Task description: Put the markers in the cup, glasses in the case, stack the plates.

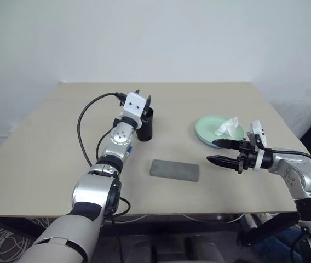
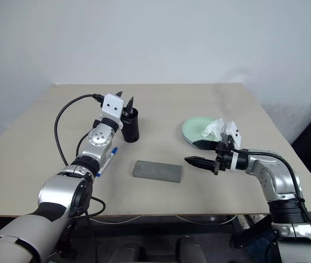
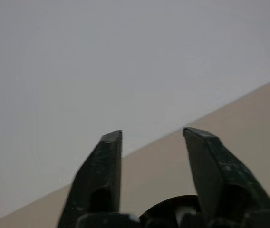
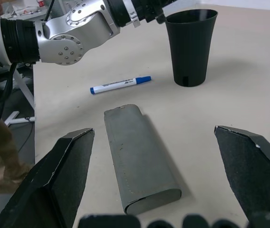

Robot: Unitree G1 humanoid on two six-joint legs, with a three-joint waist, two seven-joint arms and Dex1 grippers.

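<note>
Left gripper (image 2: 126, 101) held parted over black cup (image 2: 131, 127), right gripper (image 1: 217, 152) spread wide, empty, near grey case (image 1: 174, 170), marker (image 4: 120, 85) lying left of the case.

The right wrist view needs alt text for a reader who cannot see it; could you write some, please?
A grey glasses case lies on the table between the right gripper's open fingers. Beyond it lie a blue-capped marker and an upright black cup, with the left gripper above its rim.
</note>
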